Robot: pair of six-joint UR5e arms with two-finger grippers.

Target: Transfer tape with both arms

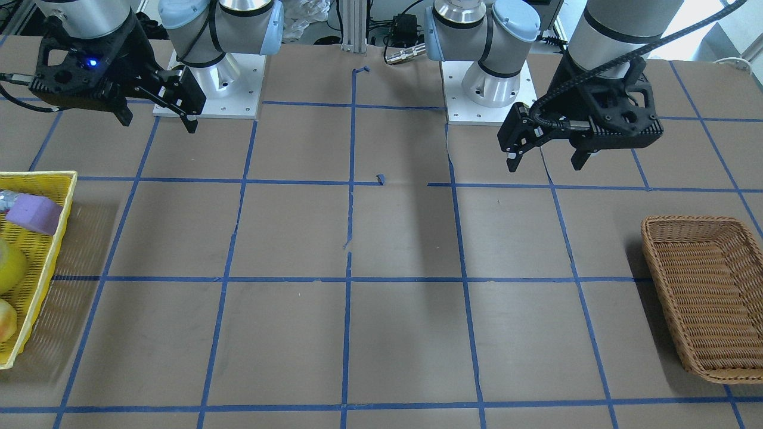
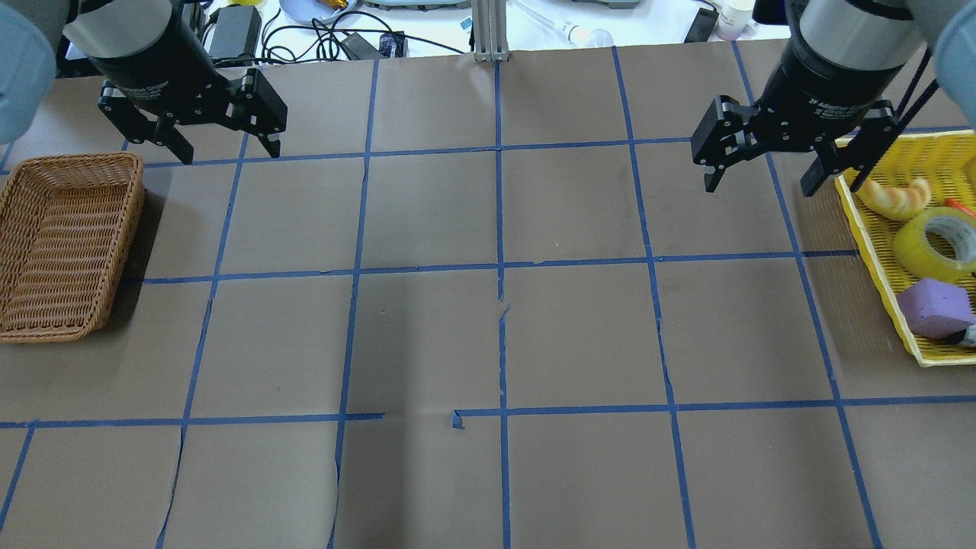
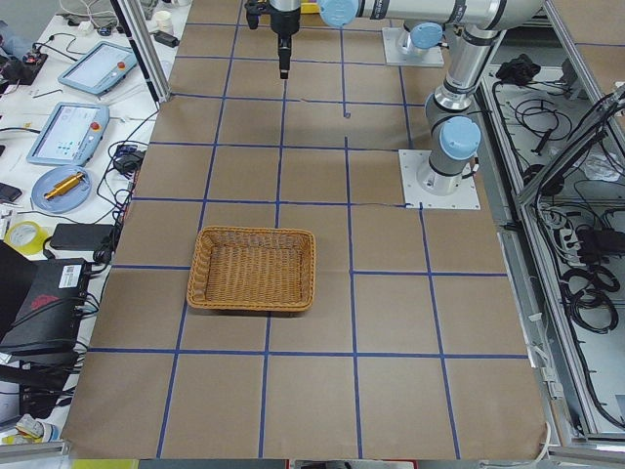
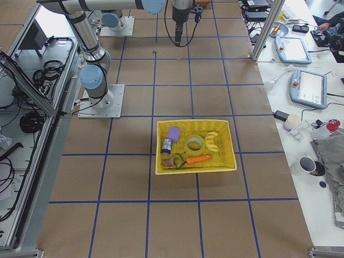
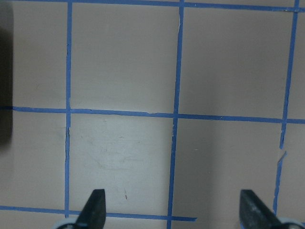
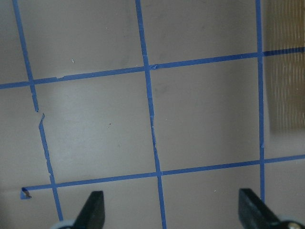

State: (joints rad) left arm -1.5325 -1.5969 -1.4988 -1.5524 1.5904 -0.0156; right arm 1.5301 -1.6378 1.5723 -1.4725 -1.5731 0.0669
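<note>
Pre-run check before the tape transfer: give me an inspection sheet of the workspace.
Surface: brown paper table with blue tape grid, torn in places.
Job's things: yellow tape roll lying in the yellow basket; wicker basket holds nothing.
Clutter: purple block, croissant-shaped piece and carrot share the yellow basket.
Grippers: left gripper and right gripper open, holding nothing, above the table.
Cables: black cable runs to the left gripper; loose leads behind the table.
Surroundings: teach pendants on a side bench.

The tape (image 2: 936, 242), a glossy yellow ring, lies hole-up in the yellow basket (image 2: 877, 263).
</note>
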